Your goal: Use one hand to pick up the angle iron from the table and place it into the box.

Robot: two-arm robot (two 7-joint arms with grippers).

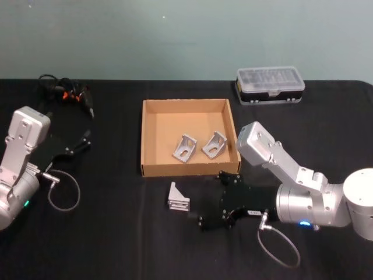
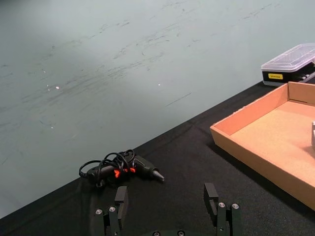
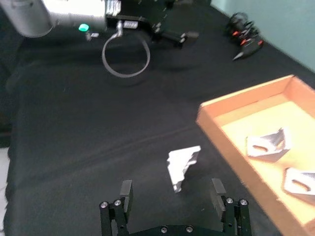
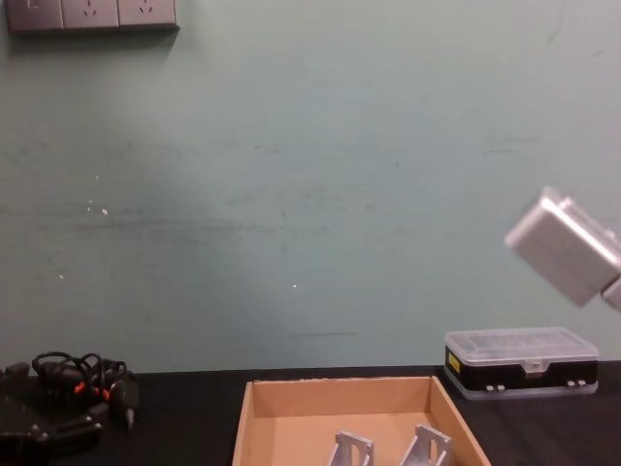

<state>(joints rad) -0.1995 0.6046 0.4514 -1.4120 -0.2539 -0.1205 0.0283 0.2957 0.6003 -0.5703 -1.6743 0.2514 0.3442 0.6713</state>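
Nearest, the right gripper [image 3: 171, 191] lies low over the desk [image 1: 116, 233] with its jaws spread wide. The loose angle iron [image 3: 183, 164] stands on the desk just ahead of its fingertips, untouched; whether it sits between the fingers or just short of them is hard to tell. Beyond lies the box [image 1: 141, 137], holding two brackets [image 1: 185, 147]; the chest view cuts off its near wall. Off left, the left gripper [image 2: 166, 199] sits open and empty. Farthest are a clear-lidded case [image 1: 270, 84] and a corded tool [image 1: 67, 93].
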